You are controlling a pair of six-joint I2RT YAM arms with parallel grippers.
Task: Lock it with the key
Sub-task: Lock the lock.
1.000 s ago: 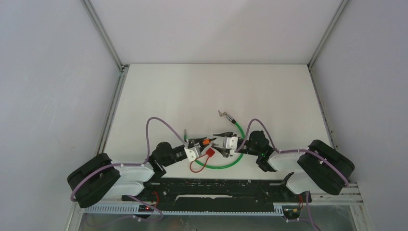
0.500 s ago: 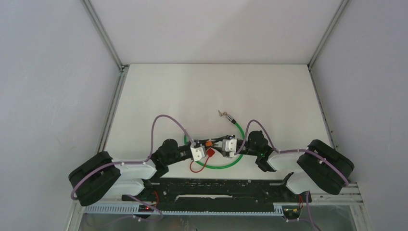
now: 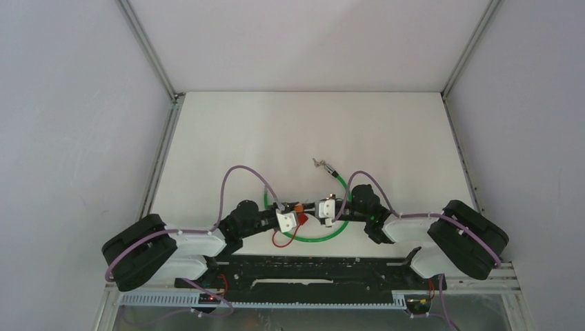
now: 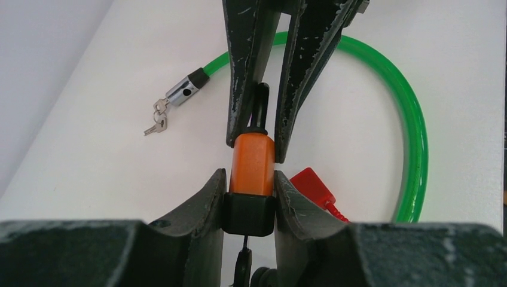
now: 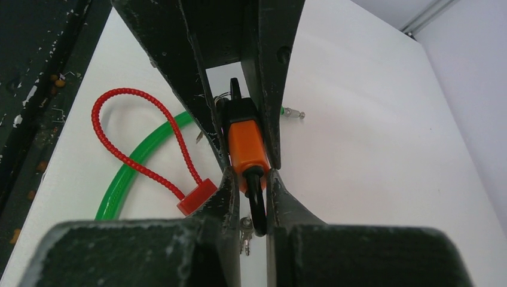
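Left gripper (image 4: 250,179) moved down, meeting right gripper (image 5: 251,176) on orange padlock (image 4: 252,162).

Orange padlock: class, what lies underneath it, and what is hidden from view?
Below the orange padlock, clamped by the left gripper and right gripper, lie the white table, a red cable lock and a green cable. The spot directly beneath is covered.
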